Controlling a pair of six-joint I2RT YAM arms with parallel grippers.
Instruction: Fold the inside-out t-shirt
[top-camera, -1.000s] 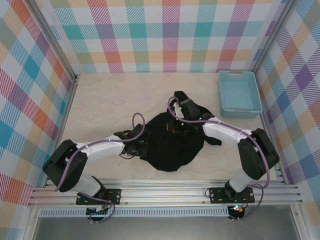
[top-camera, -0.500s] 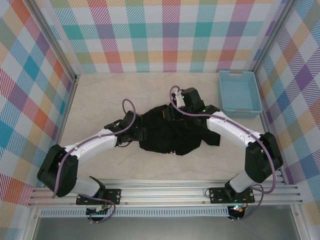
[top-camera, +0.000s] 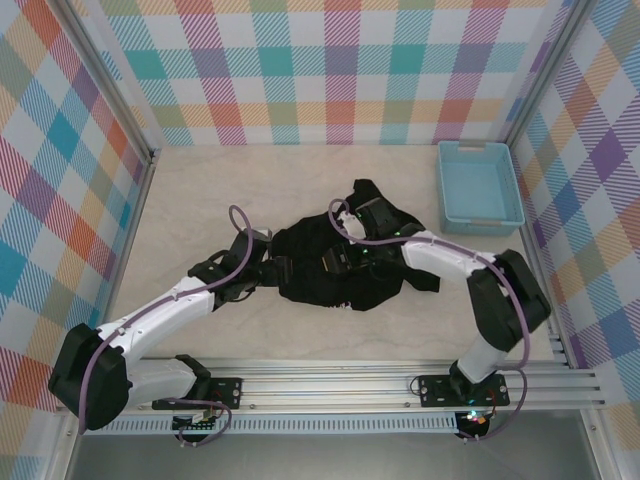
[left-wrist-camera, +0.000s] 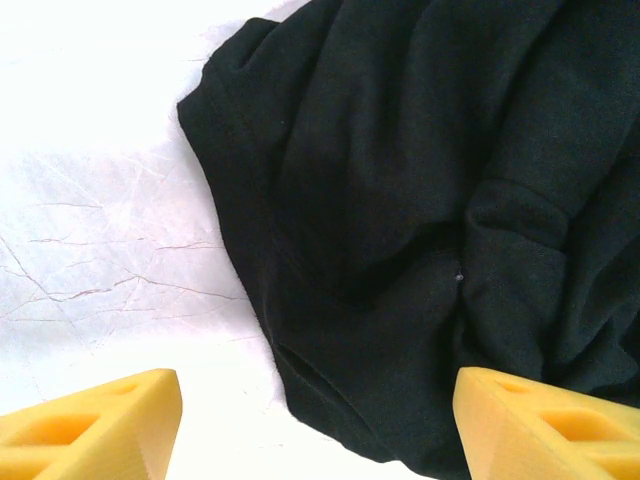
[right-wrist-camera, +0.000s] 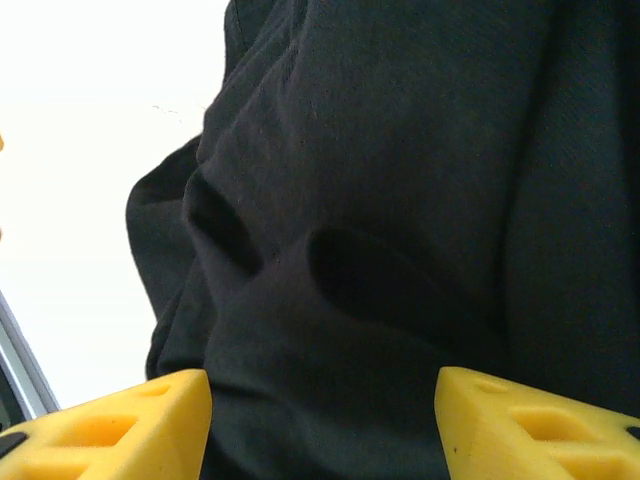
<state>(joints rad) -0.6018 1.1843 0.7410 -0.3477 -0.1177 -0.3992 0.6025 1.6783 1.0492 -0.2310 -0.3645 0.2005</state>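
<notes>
Black soft cloth t-shirt (top-camera: 340, 275) lies bunched and wrinkled in a heap on the pale marbled counter (top-camera: 200, 200), about the middle, a bit right of centre. 1 dark flap sticks out toward the far side, next to the right arm's wrist. The yellow-orange patch cannot be made out.

Left hand (left-wrist-camera: 318, 425): 2 yellow foam fingers (left-wrist-camera: 95, 425) wide apart, holding nothing. It is at the shirt's left edge; the hem and a rounded corner of cloth lie between and ahead of the fingers, with bare counter to the left. In the top view this hand is at the left side of the heap; whether it touches it cannot be told.

Right hand (right-wrist-camera: 330, 425): 2 yellow fingers also spread wide, nothing clamped. It is close over the shirt, with thick folds and a deep crease right in front of it. Bright counter shows at the left of that view.

Light-blue rectangular plastic basket (top-camera: 480, 190) sits at the far right corner of the counter, well apart from the shirt. Pastel plaid walls (top-camera: 330, 70) surround the counter on 3 sides.
</notes>
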